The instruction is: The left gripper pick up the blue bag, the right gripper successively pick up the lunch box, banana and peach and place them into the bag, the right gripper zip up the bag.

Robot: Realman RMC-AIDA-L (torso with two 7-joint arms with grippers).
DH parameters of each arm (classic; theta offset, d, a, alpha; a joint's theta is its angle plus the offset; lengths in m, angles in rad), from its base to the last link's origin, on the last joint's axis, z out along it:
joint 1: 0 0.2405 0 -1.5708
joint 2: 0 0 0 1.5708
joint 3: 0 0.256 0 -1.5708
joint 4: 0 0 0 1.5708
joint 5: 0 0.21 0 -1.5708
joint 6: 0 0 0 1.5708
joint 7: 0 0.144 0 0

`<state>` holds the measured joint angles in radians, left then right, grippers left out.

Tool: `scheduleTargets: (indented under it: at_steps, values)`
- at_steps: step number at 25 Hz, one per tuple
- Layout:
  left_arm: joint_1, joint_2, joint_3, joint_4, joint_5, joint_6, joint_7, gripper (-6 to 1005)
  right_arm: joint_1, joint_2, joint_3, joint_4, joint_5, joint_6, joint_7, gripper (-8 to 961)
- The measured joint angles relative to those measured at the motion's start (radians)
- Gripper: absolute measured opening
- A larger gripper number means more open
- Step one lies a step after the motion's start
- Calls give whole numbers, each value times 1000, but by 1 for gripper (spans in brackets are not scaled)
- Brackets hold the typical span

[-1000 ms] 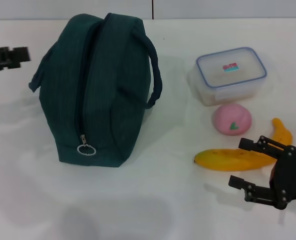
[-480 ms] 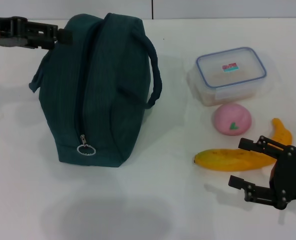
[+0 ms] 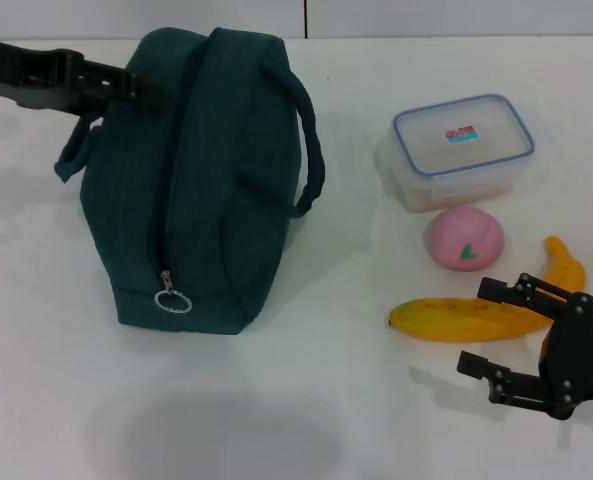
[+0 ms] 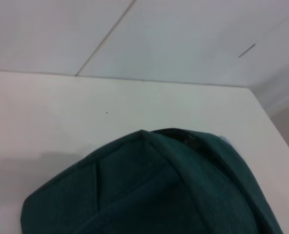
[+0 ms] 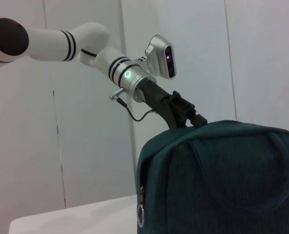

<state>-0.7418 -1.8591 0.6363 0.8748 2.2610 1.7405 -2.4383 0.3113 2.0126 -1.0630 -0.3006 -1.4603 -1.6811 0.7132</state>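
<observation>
A blue bag [image 3: 201,180] stands upright on a white table [image 3: 306,400], its zip open along the top and the ring zip pull [image 3: 172,299] hanging at the near end. One loop handle [image 3: 311,150] arches over the side facing the food; the other [image 3: 76,150] droops on the far side, toward the robot's left.

The left tool [image 3: 141,85] reaches in from the left edge of the head view, its black tip at the bag's upper far corner, close to the fabric. The right wrist view shows the same arm, with a silver wrist section and green light [image 5: 127,74], angling down so that its dark tip [image 5: 190,117] meets the top of the bag [image 5: 217,185]. Whether its fingers are spread or pinching cloth cannot be told. The left wrist view shows only the bag's rounded top [image 4: 149,190] against the table and wall.

To the bag's right lie the lunch box [image 3: 463,150], lid on, then the peach [image 3: 464,240] just in front of it, then the banana [image 3: 486,312] nearest the robot. The right tool [image 3: 491,330] rests low at the near right, fingers spread wide, one finger just beside the banana, holding nothing.
</observation>
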Motion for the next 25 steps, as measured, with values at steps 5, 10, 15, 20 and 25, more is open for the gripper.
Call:
scheduleTargets:
  at_steps: [5, 10, 15, 20, 25]
  values:
    - [4, -6, 4, 0, -7, -12, -8, 797, 0, 0, 0, 0, 0, 0, 0, 813]
    - [4, -7, 5, -1, -7, -15, -12, 672, 0, 0, 0, 0, 0, 0, 0, 813]
    - [2, -4, 6, -4, -8, -15, -15, 350, 0, 0, 0, 1, 0, 0, 0, 813]
    - [1, -4, 6, -3, -9, -14, -10, 122, 0, 0, 0, 2, 0, 0, 4, 813]
    - [0, -4, 2, -5, -10, -13, -10, 49, 0, 0, 0, 23, 38, 1, 8, 812]
